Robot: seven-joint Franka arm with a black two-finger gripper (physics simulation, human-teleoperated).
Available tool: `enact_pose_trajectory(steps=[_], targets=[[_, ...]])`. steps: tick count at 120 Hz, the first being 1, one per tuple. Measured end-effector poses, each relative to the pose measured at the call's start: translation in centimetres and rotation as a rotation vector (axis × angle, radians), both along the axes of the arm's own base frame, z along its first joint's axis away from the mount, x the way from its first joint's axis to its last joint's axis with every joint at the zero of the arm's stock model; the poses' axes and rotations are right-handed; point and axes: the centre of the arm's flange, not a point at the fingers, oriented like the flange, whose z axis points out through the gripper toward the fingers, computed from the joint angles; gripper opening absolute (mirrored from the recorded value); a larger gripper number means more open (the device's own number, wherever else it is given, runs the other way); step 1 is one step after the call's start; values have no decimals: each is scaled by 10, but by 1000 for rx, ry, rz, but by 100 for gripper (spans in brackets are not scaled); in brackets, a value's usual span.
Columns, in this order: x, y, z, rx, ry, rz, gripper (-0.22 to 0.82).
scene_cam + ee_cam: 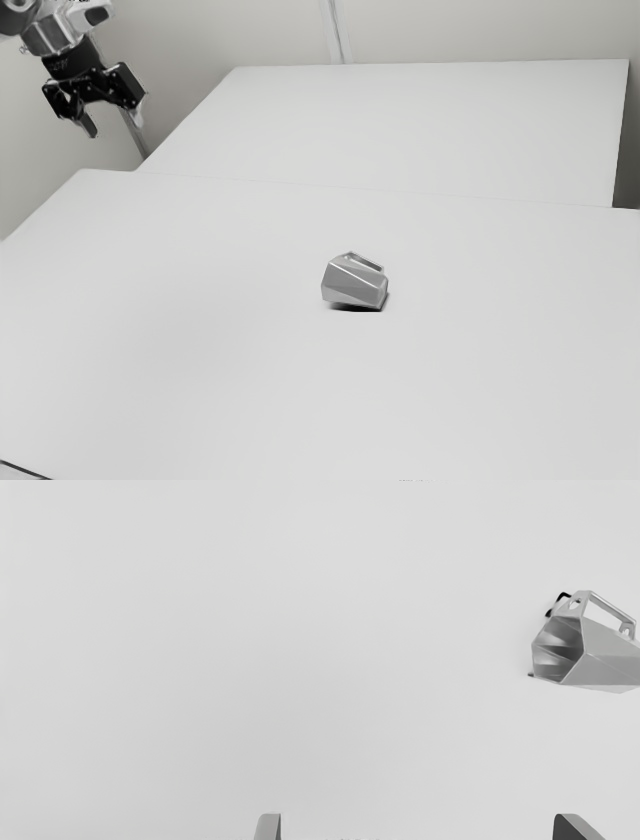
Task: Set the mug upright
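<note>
Pincer (114, 122) wide apart, I see the mug (355, 284) lying lengthwise along the bench (200, 370). Its mouth faces the exterior view's left.

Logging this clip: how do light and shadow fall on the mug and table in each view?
Exterior view: soft, fairly even light over the pale table, with a narrow dark shadow under the mug; wrist view: the mug's inside is darker than its outer faces, small black patches, probably shadow, lie beside it, and the table grades gently through light grey.

Rm type unclear, white tbl (200, 350), pale walls (480, 30)
</note>
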Motion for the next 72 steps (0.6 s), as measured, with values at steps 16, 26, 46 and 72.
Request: enact_pose_trajectory(steps=[16,26,46,72], targets=[[-10,31,-3,-6,10,50,59],[-7,21,-4,-8,14,27,59],[9,-34,-54,-87,89,-77,59],[19,-78,-183,-524,52,-77,59]])
